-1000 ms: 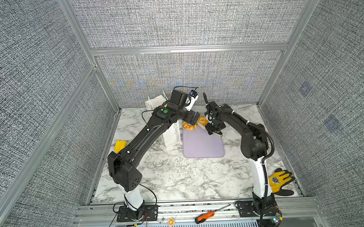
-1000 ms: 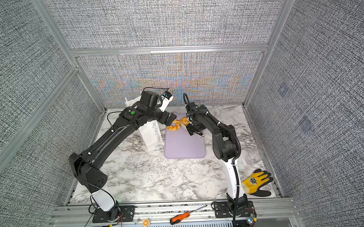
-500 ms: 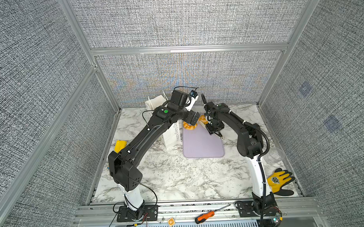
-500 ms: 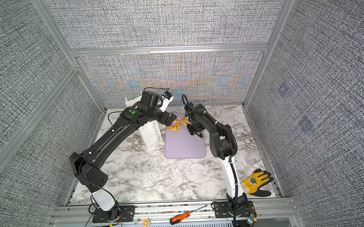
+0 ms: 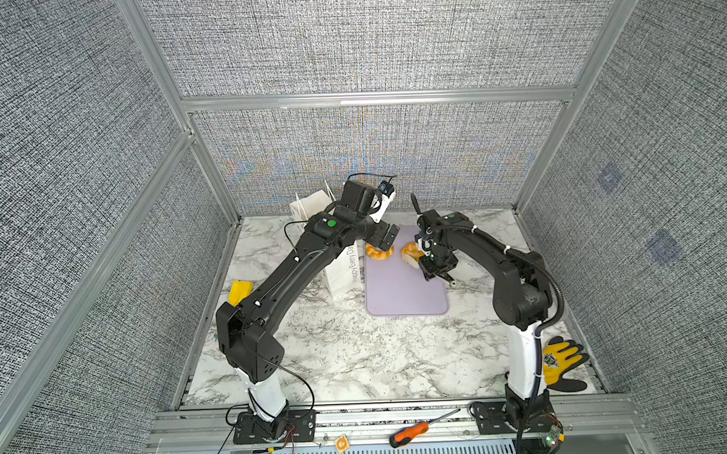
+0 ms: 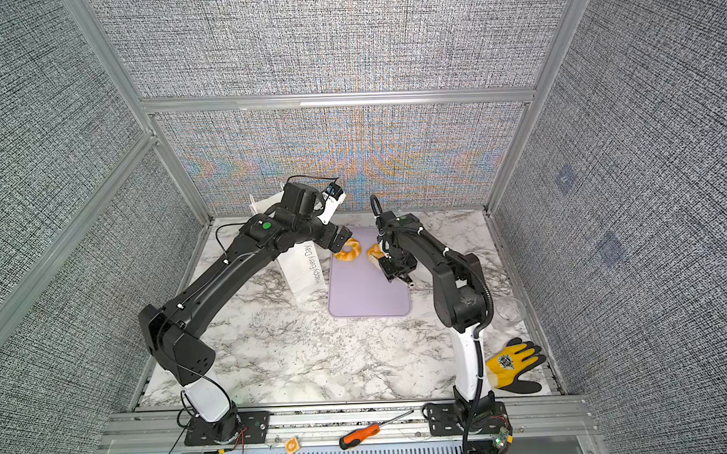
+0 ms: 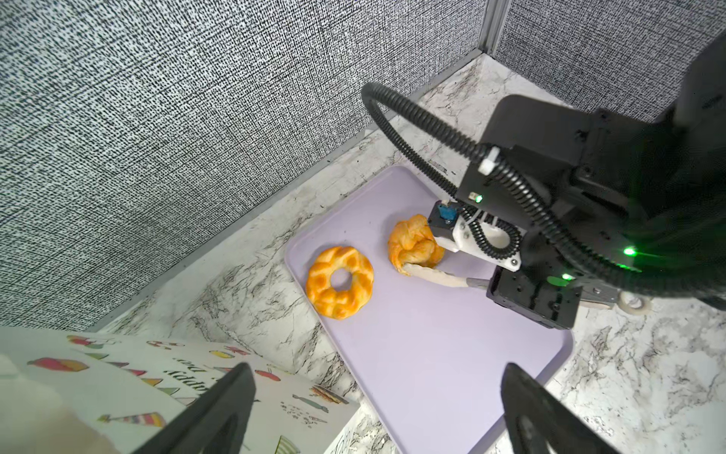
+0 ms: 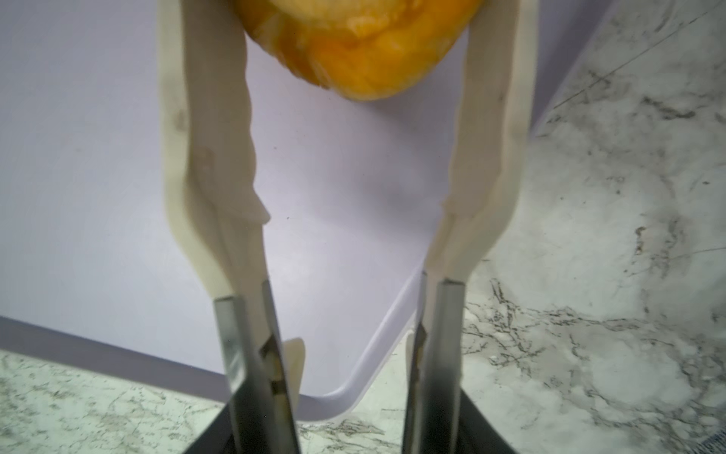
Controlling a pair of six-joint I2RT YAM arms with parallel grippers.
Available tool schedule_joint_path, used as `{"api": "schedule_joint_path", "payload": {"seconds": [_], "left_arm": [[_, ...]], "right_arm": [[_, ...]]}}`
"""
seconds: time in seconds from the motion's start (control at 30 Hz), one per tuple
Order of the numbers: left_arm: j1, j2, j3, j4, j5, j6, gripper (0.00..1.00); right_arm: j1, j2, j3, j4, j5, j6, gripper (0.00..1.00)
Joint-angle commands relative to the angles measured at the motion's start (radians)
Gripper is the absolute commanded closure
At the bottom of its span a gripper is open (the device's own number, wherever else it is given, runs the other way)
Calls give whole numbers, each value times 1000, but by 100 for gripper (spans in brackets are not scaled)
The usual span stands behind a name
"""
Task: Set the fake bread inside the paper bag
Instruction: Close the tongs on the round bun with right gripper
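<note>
Two pieces of fake bread lie on the lilac tray (image 5: pixel 401 293) (image 6: pixel 368 294): a braided ring (image 5: pixel 380 252) (image 6: pixel 348 250) (image 7: pixel 340 287) and a croissant (image 5: pixel 410 251) (image 6: pixel 374 251) (image 7: pixel 412 243) (image 8: pixel 353 47). My right gripper (image 5: pixel 416 257) (image 6: pixel 378 258) (image 8: pixel 353 23) is shut on the croissant, one cream finger pressing each side. The white paper bag (image 5: pixel 342 270) (image 6: pixel 303 267) (image 7: pixel 118 377) stands left of the tray. My left gripper (image 5: pixel 389 235) (image 6: pixel 337 239) (image 7: pixel 377 408) hangs open and empty above the bag's edge and the tray, next to the ring.
A yellow object lies by the left wall. A yellow-and-black glove (image 5: pixel 562 358) (image 6: pixel 514 362) rests at the front right. An orange screwdriver (image 5: pixel 410 432) sits on the front rail. Textured walls close in the marble table (image 5: pixel 358 353).
The right gripper's fingers have closed in on the croissant. The left arm has stayed where it was, open.
</note>
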Motion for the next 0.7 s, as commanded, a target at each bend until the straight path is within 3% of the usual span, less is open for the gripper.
{"api": "schedule_joint_path", "payload": {"seconds": [0.0,0.67], "left_arm": [[1,-34,-23,32,-5,-11,1],[15,-168,-143,85,-5,-16,1]], "right_arm": [[-2,-45,-41,70,-65,30,46],[10,-249,-218,197,-131,158,47]]}}
